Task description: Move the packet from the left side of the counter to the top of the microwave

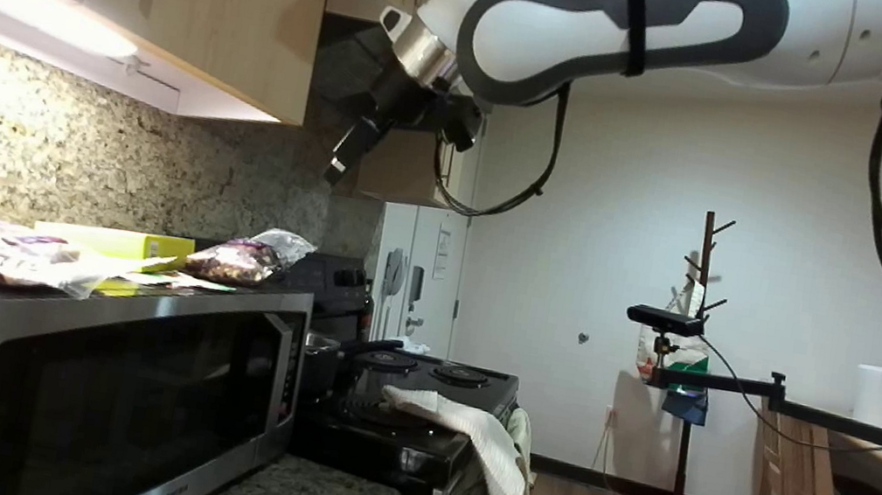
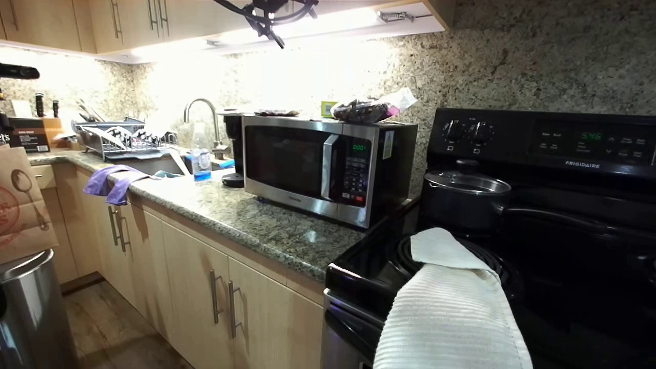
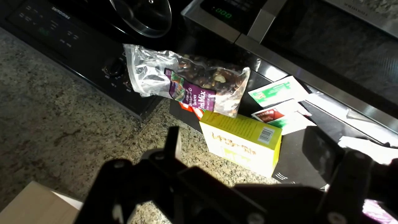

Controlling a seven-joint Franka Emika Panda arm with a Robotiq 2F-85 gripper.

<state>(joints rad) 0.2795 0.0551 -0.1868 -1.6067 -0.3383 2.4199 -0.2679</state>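
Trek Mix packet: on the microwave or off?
On. In both exterior views the Trek Mix packet lies on top of the microwave. The hand, open in the wrist view, isn't holding it.

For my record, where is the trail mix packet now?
In an exterior view, the trail mix packet lies atop the microwave, at its right end, near the stove, beside the yellow box.

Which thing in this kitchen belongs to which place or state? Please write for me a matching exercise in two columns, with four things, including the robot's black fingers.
Things
1. purple-labelled clear plastic trail-mix packet
2. round black pot
3. white ribbed cloth towel
4. black fingers

Places and states
A. draped over the front edge of the black stove
B. spread apart, holding nothing
C. lying on top of the boxy stainless-steel microwave
D. covered with a transparent round lid

Pairs: 1-C, 2-D, 3-A, 4-B
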